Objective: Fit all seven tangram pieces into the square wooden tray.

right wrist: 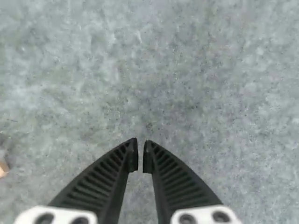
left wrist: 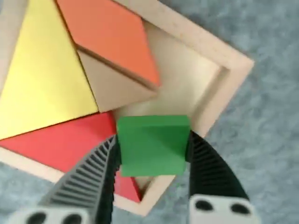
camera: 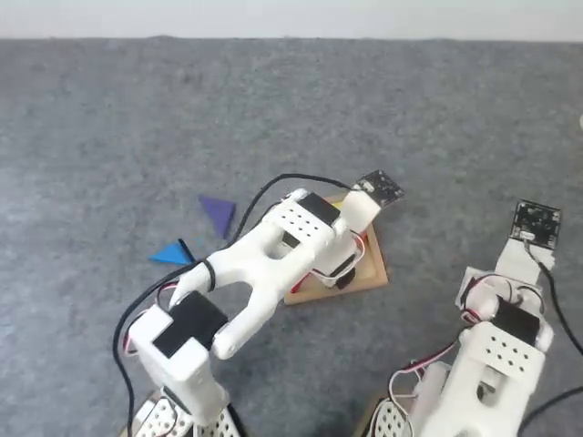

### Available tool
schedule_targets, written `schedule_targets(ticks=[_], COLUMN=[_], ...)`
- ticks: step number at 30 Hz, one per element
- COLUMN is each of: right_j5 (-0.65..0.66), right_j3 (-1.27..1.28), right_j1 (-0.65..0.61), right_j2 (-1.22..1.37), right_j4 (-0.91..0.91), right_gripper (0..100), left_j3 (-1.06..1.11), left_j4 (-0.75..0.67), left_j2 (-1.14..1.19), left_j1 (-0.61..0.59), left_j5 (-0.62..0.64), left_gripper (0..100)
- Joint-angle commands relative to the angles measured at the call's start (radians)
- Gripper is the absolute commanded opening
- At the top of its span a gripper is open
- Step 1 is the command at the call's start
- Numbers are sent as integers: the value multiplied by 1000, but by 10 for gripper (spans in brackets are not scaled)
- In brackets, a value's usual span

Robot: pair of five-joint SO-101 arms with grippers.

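Green square [left wrist: 152, 144], pinched by its opposite edges between my left fingers [left wrist: 88, 179], hangs over the bare corner of the tray [left wrist: 219, 53] beside the red piece [left wrist: 60, 140], and it looks light, rigid and slick-painted, while my right fingers [right wrist: 112, 179] rest closed, empty, over the counter [right wrist: 187, 56].

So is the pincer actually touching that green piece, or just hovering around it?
Touching. In the left wrist view, the left pincer's two fingers press flat against opposite sides of the green piece, with no gap showing on either side.
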Motion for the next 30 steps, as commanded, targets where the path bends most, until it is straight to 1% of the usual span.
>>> schedule_targets(ticks=[1, 7, 11, 13, 18, 22, 26, 30], right_j5=[14, 14, 14, 14, 14, 15, 15, 15], right_j3=[-12, -12, -12, -12, -11, -9, -8, -6], right_j1=[-7, -7, -7, -15, -42, -44, -44, -45], right_j2=[13, 15, 15, 16, 19, 19, 19, 22], right_j4=[-22, -22, -22, -22, -18, -16, -19, -21], right_gripper=[35, 35, 35, 35, 35, 35, 35, 35], left_j3=[-64, -67, -67, -70, -59, -99, -133, -154], left_j4=[-20, -21, -21, -23, -78, -107, -104, -84], left_j2=[6, 6, -3, -5, 15, 58, 101, 94], left_j1=[3, 0, -3, -25, -87, -135, -133, -129], left_j5=[78, 126, 127, 127, 120, 75, 68, 44], left_gripper=[246, 250, 250, 250, 250, 250, 250, 250])
